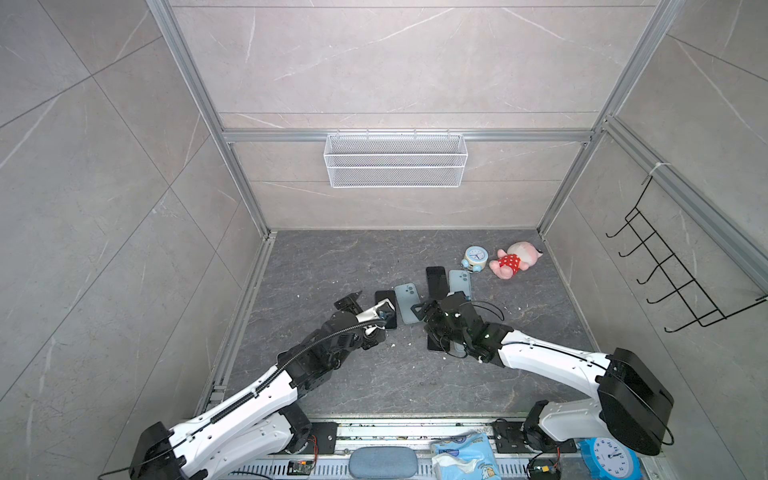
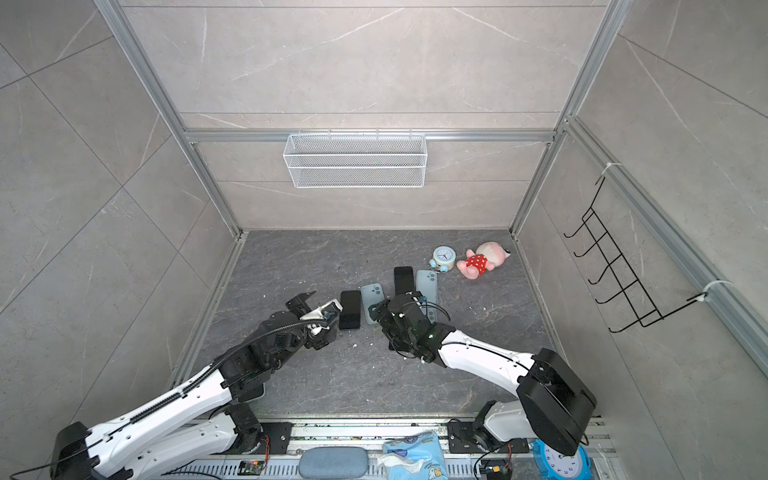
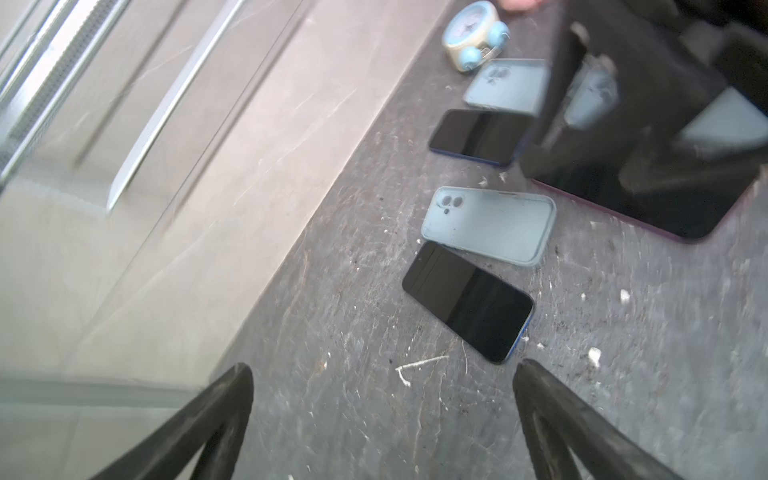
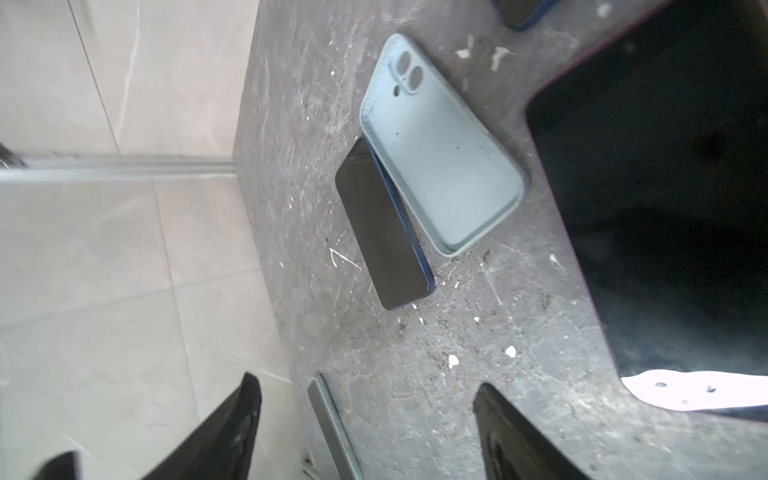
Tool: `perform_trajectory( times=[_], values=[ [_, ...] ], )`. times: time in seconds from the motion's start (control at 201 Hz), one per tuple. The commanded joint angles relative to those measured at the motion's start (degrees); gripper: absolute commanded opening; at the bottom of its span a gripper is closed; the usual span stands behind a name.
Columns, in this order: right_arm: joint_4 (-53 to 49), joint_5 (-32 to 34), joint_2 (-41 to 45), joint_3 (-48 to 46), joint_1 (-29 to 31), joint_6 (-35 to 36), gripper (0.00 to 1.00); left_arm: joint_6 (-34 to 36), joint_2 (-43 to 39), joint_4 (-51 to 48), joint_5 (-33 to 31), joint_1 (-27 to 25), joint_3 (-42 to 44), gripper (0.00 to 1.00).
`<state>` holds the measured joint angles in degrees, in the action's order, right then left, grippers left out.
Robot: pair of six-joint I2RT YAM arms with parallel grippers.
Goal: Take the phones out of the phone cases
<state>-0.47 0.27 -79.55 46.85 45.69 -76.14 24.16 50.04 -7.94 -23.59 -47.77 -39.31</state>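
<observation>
Jaws: found both pairs spread apart. Saw phone (image 3: 467,301) just ahead of left jaws, long axis slanting away, touching phone case (image 3: 490,226).

dark phone (image 1: 435,345) mostly hidden beneath the right gripper (image 4: 365,386), blue clock (image 1: 610,458) cut off by the bottom edge

A black phone (image 3: 467,301) lies flat, screen up, against its empty pale-blue case (image 3: 490,226).

black phone (image 3: 467,301), pale blue phone case (image 3: 490,226), pink plush toy (image 1: 524,250) in red white-dotted dress (image 1: 509,262), grey veined table (image 1: 332,257).
</observation>
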Motion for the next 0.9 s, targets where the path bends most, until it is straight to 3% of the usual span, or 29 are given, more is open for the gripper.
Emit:
perform_trajectory(
  times=[0.0, 0.115, 0.184, 0.304, 0.543, 0.628, 0.892],
  values=[
    [-18.8, -3.9, -4.6, 11.8, 0.0, 22.2, 0.81, -31.2, 1.0, -14.9, -3.9, 4.1, -8.3, 1.0],
    [-29.1, 0.1, -10.8, 19.3, -0.2, 32.8, 0.81, -52.2, 7.0, -27.2, 6.4, 12.0, -13.0, 1.0],
    [-33.2, 2.1, -14.2, 22.8, -0.3, 36.5, 0.79, -59.4, 10.0, -30.6, 9.6, 13.1, -11.8, 0.99],
    [-34.4, 2.8, -18.8, 25.6, -0.4, 40.5, 0.68, -66.3, 12.7, -25.3, 16.5, 13.1, -6.2, 0.89],
    [-34.5, -0.3, -26.4, 30.4, -0.3, 46.5, 0.36, -67.3, 21.7, -15.9, 19.2, 13.1, -4.5, 0.6],
    [-34.5, -0.1, -28.8, 32.0, -0.4, 47.1, 0.33, -68.2, 25.7, -10.5, 23.2, 13.0, -3.9, 0.55],
    [-34.2, -0.2, -36.4, 37.5, -0.8, 47.8, 0.27, -69.7, 34.7, -3.9, 24.6, 12.3, -5.7, 0.36]
  ],
)
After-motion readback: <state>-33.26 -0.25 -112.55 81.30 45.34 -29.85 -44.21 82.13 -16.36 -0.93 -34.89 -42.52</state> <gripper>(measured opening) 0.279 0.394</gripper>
